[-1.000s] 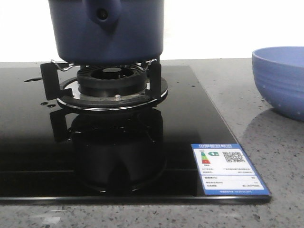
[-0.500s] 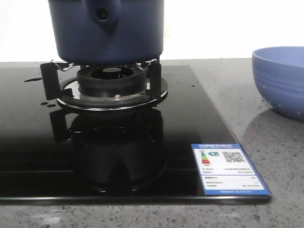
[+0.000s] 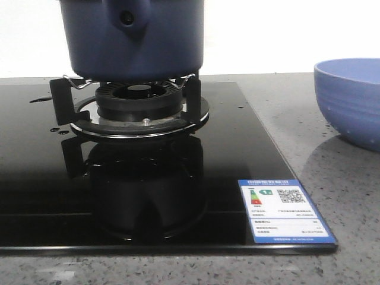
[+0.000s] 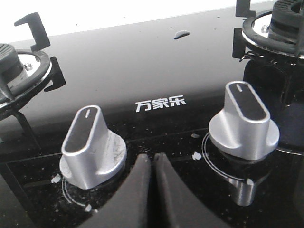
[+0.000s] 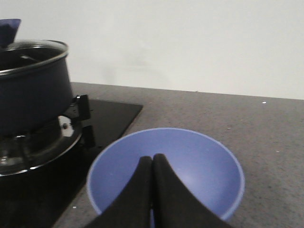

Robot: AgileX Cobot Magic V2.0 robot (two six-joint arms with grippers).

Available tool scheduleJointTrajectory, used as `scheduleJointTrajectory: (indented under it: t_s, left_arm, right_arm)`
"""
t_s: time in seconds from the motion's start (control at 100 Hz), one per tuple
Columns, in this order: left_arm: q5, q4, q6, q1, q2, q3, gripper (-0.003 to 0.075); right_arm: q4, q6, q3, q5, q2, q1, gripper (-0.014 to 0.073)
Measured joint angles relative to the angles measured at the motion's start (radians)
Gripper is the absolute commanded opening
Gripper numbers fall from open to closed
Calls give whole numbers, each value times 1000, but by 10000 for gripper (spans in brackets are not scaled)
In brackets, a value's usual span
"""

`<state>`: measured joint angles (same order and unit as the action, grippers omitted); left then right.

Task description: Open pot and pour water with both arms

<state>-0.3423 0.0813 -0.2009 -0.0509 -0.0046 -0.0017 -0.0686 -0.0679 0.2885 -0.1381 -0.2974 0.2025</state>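
Observation:
The dark navy pot point(image 3: 133, 38) stands on the burner grate point(image 3: 136, 104) of the black glass hob, its handle lug facing the camera. The right wrist view shows it point(image 5: 31, 90) with a glass lid point(image 5: 28, 50) on top. My left gripper point(image 4: 152, 159) is shut and empty, low over the hob between two silver knobs. My right gripper point(image 5: 152, 159) is shut and empty, above the pale blue bowl point(image 5: 166, 171). Neither gripper shows in the front view.
The pale blue bowl point(image 3: 350, 101) sits on the grey stone counter right of the hob. Two silver knobs point(image 4: 92, 145) point(image 4: 244, 121) flank the left gripper. A second burner point(image 4: 19, 71) lies beyond. A label sticker point(image 3: 285, 211) marks the hob's front right corner.

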Motion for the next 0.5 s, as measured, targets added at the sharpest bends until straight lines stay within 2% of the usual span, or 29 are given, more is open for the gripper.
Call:
scheduleJointTrajectory:
  t_s: [0.1,0.27,0.42,0.5]
  left_arm:
    - [0,0,0,0,0,0,-20]
    - [0,0,0,0,0,0,-20]
    - [0,0,0,0,0,0,-20]
    - [0,0,0,0,0,0,-20]
  right_arm:
    - [87,83,-130,98,74,-62,-64]
    - [138,144,-280,115,168,-155,-64]
    - [146,152,-297,93,228,-202,-64]
    - [148,152,-297,26,253,-211,-64]
